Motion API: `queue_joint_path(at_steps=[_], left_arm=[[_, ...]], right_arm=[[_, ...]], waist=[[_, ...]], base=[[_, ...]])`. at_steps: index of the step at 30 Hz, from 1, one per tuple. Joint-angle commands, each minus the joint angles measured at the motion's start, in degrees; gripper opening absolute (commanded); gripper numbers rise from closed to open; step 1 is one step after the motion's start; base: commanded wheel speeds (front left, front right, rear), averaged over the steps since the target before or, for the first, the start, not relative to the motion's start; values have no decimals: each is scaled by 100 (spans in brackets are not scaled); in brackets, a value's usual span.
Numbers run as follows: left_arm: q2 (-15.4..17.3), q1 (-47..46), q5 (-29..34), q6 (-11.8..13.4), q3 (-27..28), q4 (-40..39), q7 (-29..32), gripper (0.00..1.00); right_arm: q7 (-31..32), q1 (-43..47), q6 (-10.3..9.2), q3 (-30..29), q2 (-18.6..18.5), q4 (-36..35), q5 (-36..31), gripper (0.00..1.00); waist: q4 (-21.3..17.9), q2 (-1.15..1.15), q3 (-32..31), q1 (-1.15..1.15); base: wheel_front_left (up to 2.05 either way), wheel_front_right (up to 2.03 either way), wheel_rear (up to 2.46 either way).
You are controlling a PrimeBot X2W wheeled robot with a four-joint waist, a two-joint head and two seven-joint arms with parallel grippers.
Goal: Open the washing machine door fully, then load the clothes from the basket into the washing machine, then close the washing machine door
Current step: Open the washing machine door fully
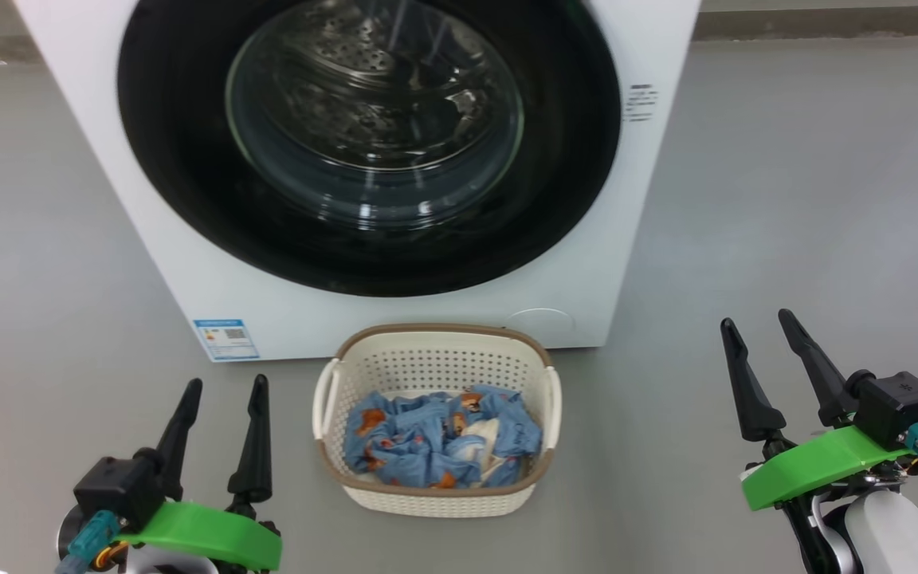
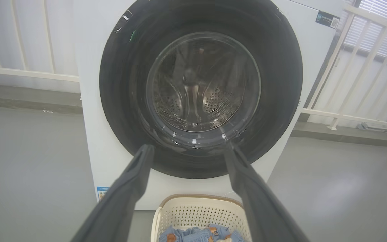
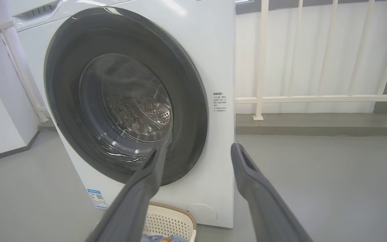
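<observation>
Washing machine door (image 1: pixel 371 127), large, round and glossy black with a bulging clear glass window, shut flat against the machine front, far beyond both grippers. Left gripper (image 1: pixel 225 384), two long dark fingers on a green mount, near left in the head view: fingers spread wide, nothing between them, pointing toward the machine. Right gripper (image 1: pixel 756 319), same build, near right, likewise spread wide and empty, well apart from the basket. Between the two, closer to the left one, small rectangular cream-white plastic basket (image 1: pixel 427 367) with perforated sides, brown rim and two side handles, on the floor just in front of the machine, below the door. Inside it, crumpled light-blue fabric clothes (image 1: pixel 439 438) with orange-brown bear prints and a cream-white patch, lying low. Behind, big white front-loading washing machine (image 1: pixel 188 271); perforated steel drum (image 1: pixel 347 72) seen through the glass; small blue label sticker (image 1: pixel 225 339) at the front's lower left, round white cap (image 1: pixel 540 320) at its lower right. All around, plain grey floor (image 1: pixel 786 199). Farther back, in the right wrist view, white railing (image 3: pixel 314 98) to the right of the machine.
</observation>
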Motion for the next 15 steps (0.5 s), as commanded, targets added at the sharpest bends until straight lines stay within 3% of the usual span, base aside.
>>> queue_joint_path(at_steps=[1,8,15], left_arm=[[136,-297,16,52,185,-137,-54,100],[65,-255,-53,-133,299,-311,-54,100],[24,-207,-1,-187,361,-303,-54,100]], right_arm=[[-71,-226,33,111,-61,-155,24,100],[-71,-228,33,99,-72,-156,32,100],[-71,-215,33,59,-100,-152,53,100]], waist=[[-1,0,2,0],[-1,0,-15,0],[-6,0,-44,0]], base=[[123,123,-246],[104,105,-209],[51,51,-101]])
